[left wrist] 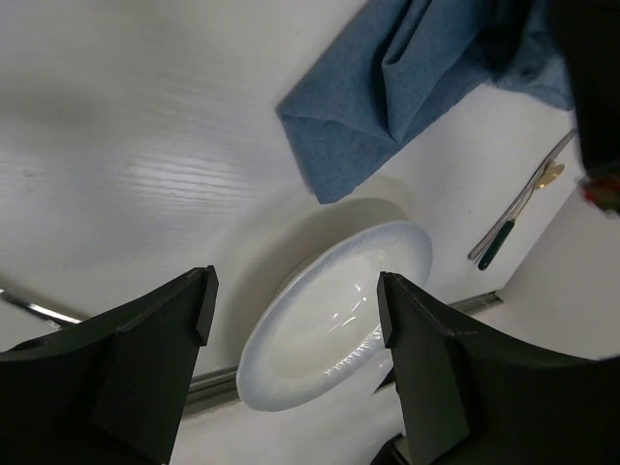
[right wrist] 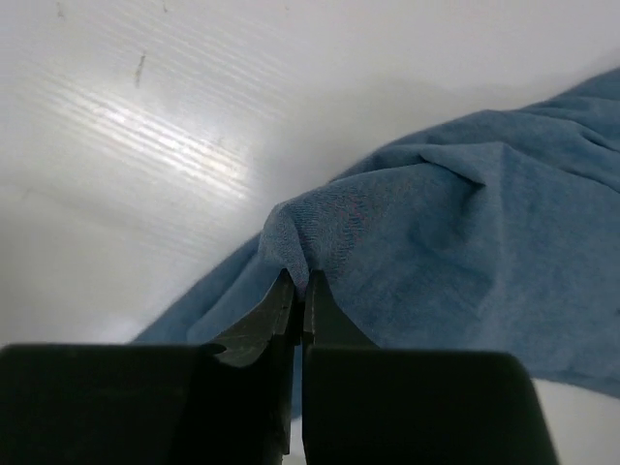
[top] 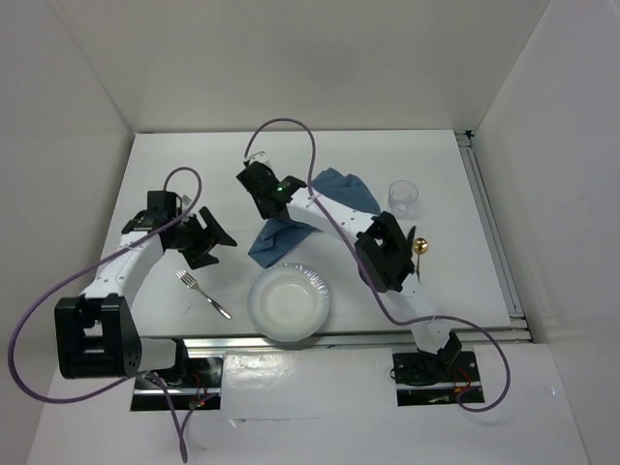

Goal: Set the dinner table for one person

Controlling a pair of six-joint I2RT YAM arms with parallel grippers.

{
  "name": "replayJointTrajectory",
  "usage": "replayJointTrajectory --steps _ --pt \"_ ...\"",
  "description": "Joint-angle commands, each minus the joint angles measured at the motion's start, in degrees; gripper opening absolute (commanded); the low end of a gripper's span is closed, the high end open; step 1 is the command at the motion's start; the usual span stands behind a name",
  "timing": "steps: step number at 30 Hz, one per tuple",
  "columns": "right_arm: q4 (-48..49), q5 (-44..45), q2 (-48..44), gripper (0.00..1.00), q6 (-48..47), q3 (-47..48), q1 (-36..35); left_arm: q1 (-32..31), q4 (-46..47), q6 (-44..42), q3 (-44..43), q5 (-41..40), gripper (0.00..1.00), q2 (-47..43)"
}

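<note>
The right gripper point(right wrist: 295, 286) is pinching a fold of the cloth point(right wrist: 436, 252) tight, probably to drag it flat beside the plate point(top: 289, 302) at lower centre. The left gripper point(left wrist: 295, 291) is hanging wide, holding nothing. The table point(top: 194, 165) is filling mid-frame, giving open room at upper left; rails point(top: 489, 232) are edging its right and bottom sides

Plain white walls point(top: 291, 58), apparently panels, enclose everything.

White plate point(top: 289, 303) at near edge; fork point(top: 203, 294) lying to its left, apart. Blue cloth point(top: 283, 242) crumpled just behind plate. Clear glass point(top: 405, 197) upright, farther back right.
</note>
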State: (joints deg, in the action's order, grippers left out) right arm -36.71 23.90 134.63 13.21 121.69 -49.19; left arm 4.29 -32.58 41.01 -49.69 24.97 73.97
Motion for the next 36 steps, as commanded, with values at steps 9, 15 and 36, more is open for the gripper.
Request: replayJointTrajectory --steps 9,15,36 --pt "3.31 -5.18 -28.79 0.0 5.6 -20.77 5.06 -4.91 11.74 10.22 -0.23 4.21 0.87 15.75" --pt "5.41 -6.67 -37.94 0.0 8.67 -31.41 6.91 -4.91 16.05 14.7 -2.51 6.92 0.88 22.34" --pt "5.06 -14.74 -39.1 0.0 5.08 -23.89 13.58 -4.3 4.66 10.33 -31.75 1.84 0.0 40.62"
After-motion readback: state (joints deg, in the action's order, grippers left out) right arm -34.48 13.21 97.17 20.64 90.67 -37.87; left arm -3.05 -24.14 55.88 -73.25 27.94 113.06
